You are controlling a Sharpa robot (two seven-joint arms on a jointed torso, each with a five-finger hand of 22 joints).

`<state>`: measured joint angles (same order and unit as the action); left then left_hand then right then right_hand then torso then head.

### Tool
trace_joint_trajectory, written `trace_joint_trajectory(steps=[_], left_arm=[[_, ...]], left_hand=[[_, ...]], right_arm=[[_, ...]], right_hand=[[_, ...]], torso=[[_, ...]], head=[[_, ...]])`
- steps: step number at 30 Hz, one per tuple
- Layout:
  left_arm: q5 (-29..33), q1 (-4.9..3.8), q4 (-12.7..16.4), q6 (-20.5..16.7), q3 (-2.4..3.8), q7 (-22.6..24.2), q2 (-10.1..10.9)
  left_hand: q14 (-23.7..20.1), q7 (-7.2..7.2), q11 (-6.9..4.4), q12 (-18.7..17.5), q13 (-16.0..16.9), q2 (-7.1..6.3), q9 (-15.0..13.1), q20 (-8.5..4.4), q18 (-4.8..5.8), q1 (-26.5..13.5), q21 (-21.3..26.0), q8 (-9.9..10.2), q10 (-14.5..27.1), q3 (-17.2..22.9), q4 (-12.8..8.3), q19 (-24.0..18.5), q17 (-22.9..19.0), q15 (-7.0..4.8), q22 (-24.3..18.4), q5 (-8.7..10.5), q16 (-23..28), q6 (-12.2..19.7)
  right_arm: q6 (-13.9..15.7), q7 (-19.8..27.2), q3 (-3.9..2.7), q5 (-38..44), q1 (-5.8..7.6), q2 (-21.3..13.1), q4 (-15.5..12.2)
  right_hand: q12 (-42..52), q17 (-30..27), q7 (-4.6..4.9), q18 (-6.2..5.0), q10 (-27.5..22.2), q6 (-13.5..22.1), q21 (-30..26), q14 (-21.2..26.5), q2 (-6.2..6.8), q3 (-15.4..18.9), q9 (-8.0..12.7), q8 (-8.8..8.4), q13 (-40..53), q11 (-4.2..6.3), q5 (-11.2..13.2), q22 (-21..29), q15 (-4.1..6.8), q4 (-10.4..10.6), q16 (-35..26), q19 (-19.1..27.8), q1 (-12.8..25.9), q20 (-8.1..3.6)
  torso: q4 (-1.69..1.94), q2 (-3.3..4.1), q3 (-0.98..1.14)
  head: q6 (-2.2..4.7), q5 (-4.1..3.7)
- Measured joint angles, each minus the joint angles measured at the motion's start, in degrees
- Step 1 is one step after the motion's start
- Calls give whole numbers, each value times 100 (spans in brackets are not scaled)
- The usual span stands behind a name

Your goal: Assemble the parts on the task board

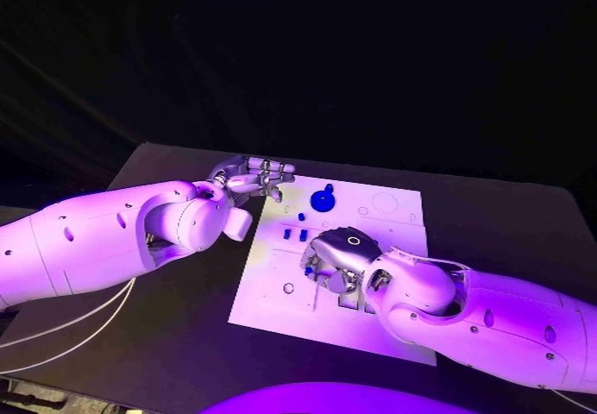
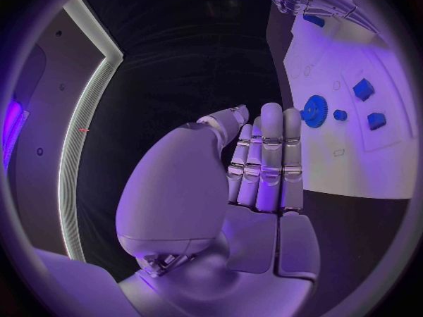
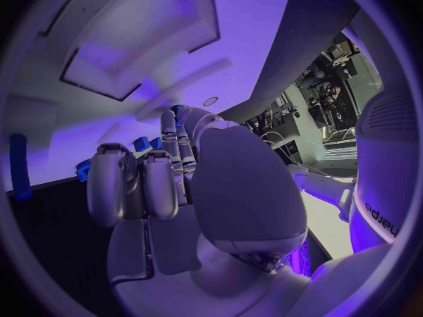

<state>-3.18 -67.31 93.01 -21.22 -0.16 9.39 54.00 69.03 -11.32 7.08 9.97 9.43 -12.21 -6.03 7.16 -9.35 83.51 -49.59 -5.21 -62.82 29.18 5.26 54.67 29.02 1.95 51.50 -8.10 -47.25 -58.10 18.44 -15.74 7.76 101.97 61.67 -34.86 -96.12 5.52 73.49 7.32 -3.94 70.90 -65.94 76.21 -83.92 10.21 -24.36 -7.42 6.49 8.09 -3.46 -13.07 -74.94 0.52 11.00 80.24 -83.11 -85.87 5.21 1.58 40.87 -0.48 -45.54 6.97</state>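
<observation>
Working: I judge I am at a placing step, my right hand (image 1: 334, 259) low over the middle of the board (image 1: 386, 323) and my left hand (image 1: 255, 177) parked at the board's far left corner.
Right hand: its fingers curl down toward the board; in the right wrist view they lie close together, and a small blue peg is at their tips.
Left hand: fingers straight and side by side in the left wrist view, thumb alongside, holding nothing; it sits just off the board's edge.
Parts: a blue gear (image 1: 323, 201) stands on the board near its far edge, just beside my left hand; a small peg (image 1: 301, 216) sits close below it, and two small blocks (image 1: 295, 234) lie between the gear and my right hand.
Board: white, with cut recesses; the ones near my right hand are partly hidden under the palm.
Next move: I think I need to leave the small blue peg at my right fingertips on the board, then move the hand away to the next part.
Care: my palm hides the contact in the head view, so I would rely on the wrist view and go slowly.
</observation>
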Motion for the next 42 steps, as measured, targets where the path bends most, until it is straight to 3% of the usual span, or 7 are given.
trace_joint_trajectory(steps=[13, 19, 27, 31, 35, 38, 42], left_arm=[[0, -1, 10, 6, 0, -15, 6], [0, -1, 10, 10, 0, -21, 7], [-1, -1, 10, 20, -1, -29, 36], [-1, -1, 11, 26, -2, -32, 51], [-1, -1, 14, 32, -5, -35, 59], [-1, -1, 17, 38, -7, -35, 60], [-1, -1, 19, 49, -8, -36, 57]], left_hand=[[0, 0, 0, 24, 0, 0, 5, 0, 1, 0, 0, 0, 0, 0, 0, 0, 0, 0, 0, 0, 0, 0], [-1, -11, 0, 24, 0, 0, 11, 0, 1, 0, 0, 0, 41, 0, 0, 0, -7, 2, -4, 0, 0, 11], [-9, -20, 1, 24, 0, 0, 10, 0, 2, 0, 0, 0, 42, 0, 0, 0, -7, 9, -4, 0, 0, 21], [-9, -19, 1, 24, 0, 0, 10, 2, -57, 0, 0, 0, 42, 0, 0, -2, -6, 10, -4, 0, 0, 21], [-9, -12, 0, 24, 0, 0, 10, 20, -89, 0, 0, 0, 42, 0, 0, -20, -6, 10, -4, 0, 0, 29], [-10, -12, 0, 24, 0, 0, 10, 20, -90, 0, 0, 0, 41, 0, 0, -20, -10, 10, -4, 0, 0, 29], [-10, -11, 0, 25, 0, 0, 10, 20, -91, 0, 0, 0, 41, 0, 0, -20, -11, 10, -4, 0, 0, 29]], right_arm=[[-32, -17, 7, 9, -8, 14, 7], [63, -45, 12, 11, -15, -75, -53], [257, -98, -67, 13, 0, -589, -554], [280, -126, -136, -39, 158, -1036, -866], [178, -186, -175, -147, 416, -1416, -943], [74, -224, -185, -222, 533, -1632, -921], [-32, -243, -182, -287, 589, -1779, -852]], right_hand=[[-178, -28, 203, 0, -363, 306, -138, -10, 201, 43, 77, -242, -116, -193, -170, 1, -72, -9, 0, 53, 384, 53], [-188, -97, 205, 0, -585, 577, -271, -11, 260, 146, 146, -275, -156, -233, -170, 1, -115, -48, 0, 115, 443, 115], [-155, -123, 199, 0, -604, 587, -291, -11, 262, 158, 149, -275, -155, -214, -170, 2, -115, -60, -22, 115, 444, 115], [-124, -137, 193, 0, -620, 587, -342, -11, 268, 231, 149, -275, -155, -201, -170, 2, -115, -48, -22, 135, 517, 135], [-59, -242, 48, 0, -844, 666, -570, -11, 350, 956, 174, -275, -176, -183, -471, 3, -115, 52, -101, 226, 793, 147], [113, -312, -9, -1, -943, 709, -643, -11, 162, 1943, 185, -275, -171, -183, -660, 3, -115, 145, -133, 228, 632, 144], [200, -317, -9, -1, -943, 709, -643, -11, 86, 2256, 185, -275, -160, -183, -679, 3, -115, 231, -133, 228, 555, 144]], torso=[[-1, -3, 0], [-1, -5, 3], [-6, -5, 4], [-7, -5, 4], [-17, -9, 0], [-28, -16, -3], [-42, -25, -7]], head=[[11, -15], [24, -30], [55, -75], [76, -124], [107, -193], [135, -254], [161, -297]])
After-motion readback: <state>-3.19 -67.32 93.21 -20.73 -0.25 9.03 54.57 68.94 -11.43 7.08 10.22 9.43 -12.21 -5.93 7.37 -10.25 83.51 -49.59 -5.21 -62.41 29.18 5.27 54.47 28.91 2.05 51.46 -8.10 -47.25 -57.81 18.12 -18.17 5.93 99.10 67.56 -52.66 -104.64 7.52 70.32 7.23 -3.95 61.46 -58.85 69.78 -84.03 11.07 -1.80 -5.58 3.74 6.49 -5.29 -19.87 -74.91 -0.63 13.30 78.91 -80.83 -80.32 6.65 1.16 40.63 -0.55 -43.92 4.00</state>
